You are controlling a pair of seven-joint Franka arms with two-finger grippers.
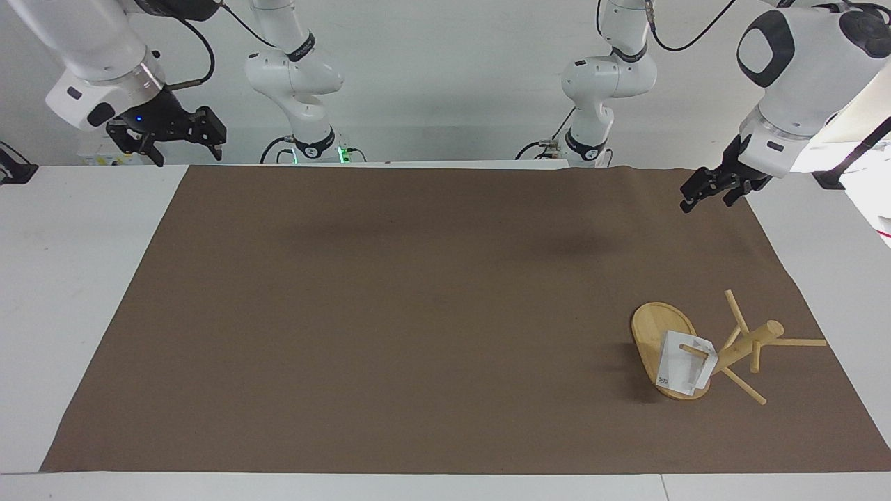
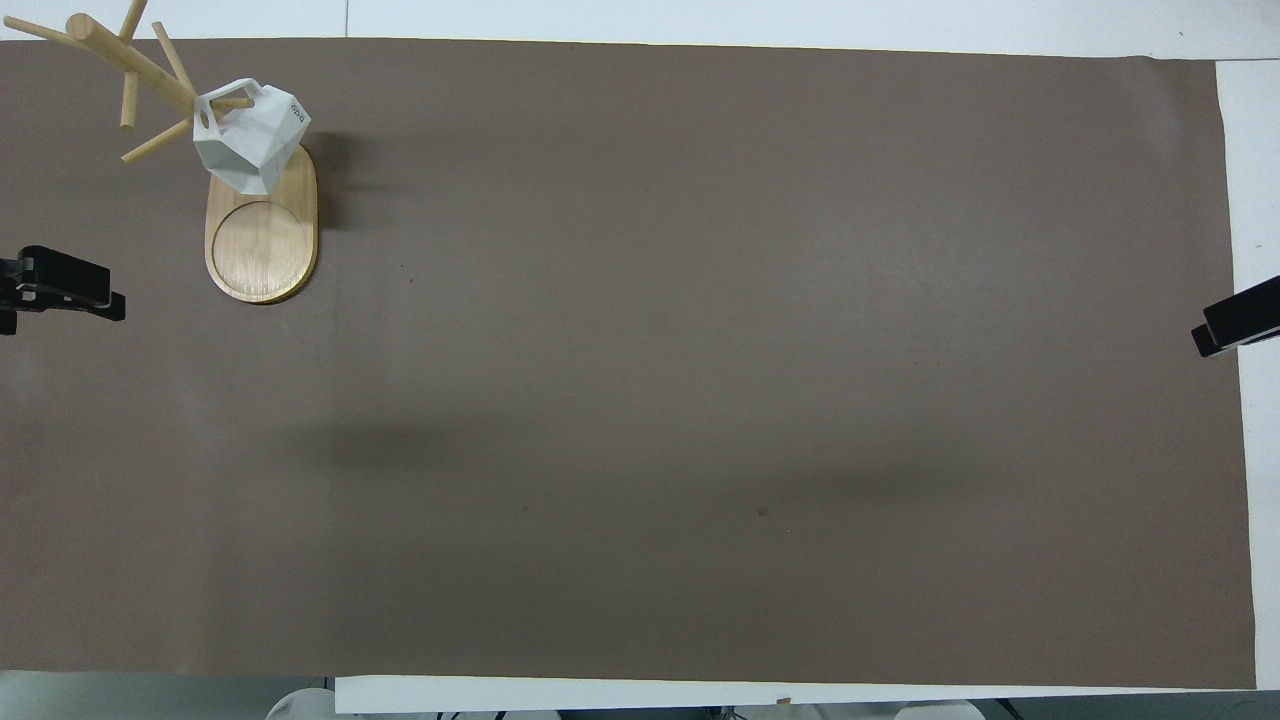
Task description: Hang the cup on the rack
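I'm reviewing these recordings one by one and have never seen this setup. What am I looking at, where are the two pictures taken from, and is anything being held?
These are two white robot arms at a table covered by a brown mat. One picture looks across the table toward the robots; the other looks down from above their own end, so the sides are swapped between them.

On the mat, toward the left arm's end, stands a bamboo rack on an oval base. A small white cup hangs by its handle on one of its pegs.

Neither arm holds anything. The left gripper is raised over the mat's edge near the robots, apart from the rack. The right gripper waits up in the air at the other end, fingers apart.
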